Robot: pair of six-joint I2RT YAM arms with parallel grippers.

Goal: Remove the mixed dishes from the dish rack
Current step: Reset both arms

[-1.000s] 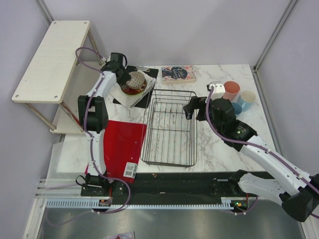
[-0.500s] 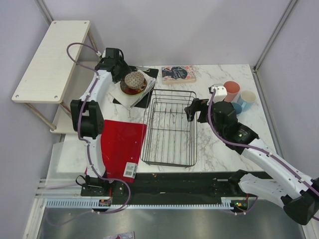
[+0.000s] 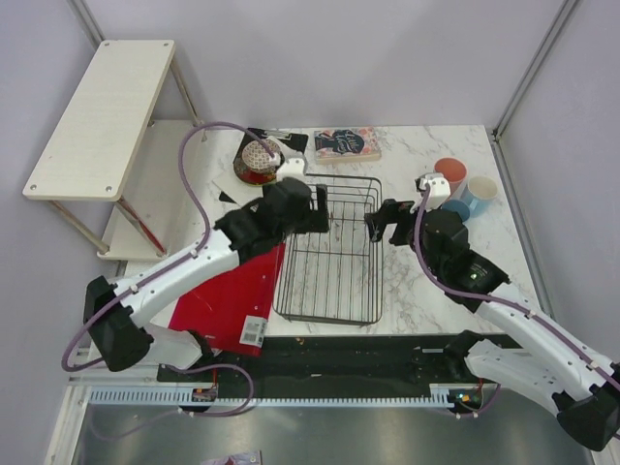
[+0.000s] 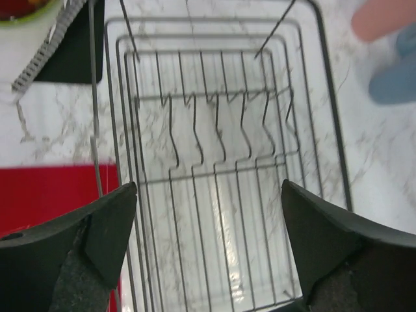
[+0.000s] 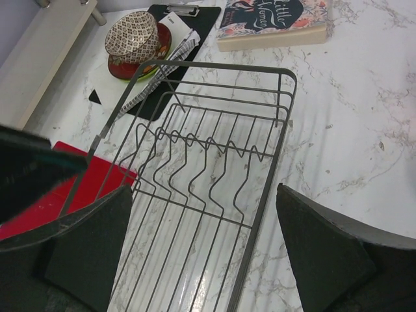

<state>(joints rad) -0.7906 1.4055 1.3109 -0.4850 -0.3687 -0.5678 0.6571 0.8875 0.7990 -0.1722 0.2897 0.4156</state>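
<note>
From where I stand, the rectangular black wire dish rack (image 3: 334,276) sits in the middle of the marble counter (image 3: 417,281) with its long axis running away from the arm bases, and nothing at all is left in it: only bare wires and the row of bent plate dividers over the stone. The left end effector (image 3: 315,208) hangs over the rack's far left corner, fingers spread wide with nothing between them, so the rack lies straight below and ahead of it. The right end effector (image 3: 383,221) hovers just beside the far part of the right rim, jaws equally wide apart and empty. The left arm is a touch nearer the rack, being above it rather than alongside. The dishes are all out on the counter. The speckled beige-brown bowl (image 3: 257,155) stands upright on a red floral plate (image 5: 123,68) on a black clipboard (image 5: 188,16), beyond the rack's far left corner and on the left arm's side. The pink cup (image 3: 450,174), the light blue mug (image 3: 481,191) and the darker blue cup (image 3: 458,208) huddle together to the far right, behind the right arm. To my eye the unloading is finished, and any coming move is a retreat rather than another reach into the wires.
</note>
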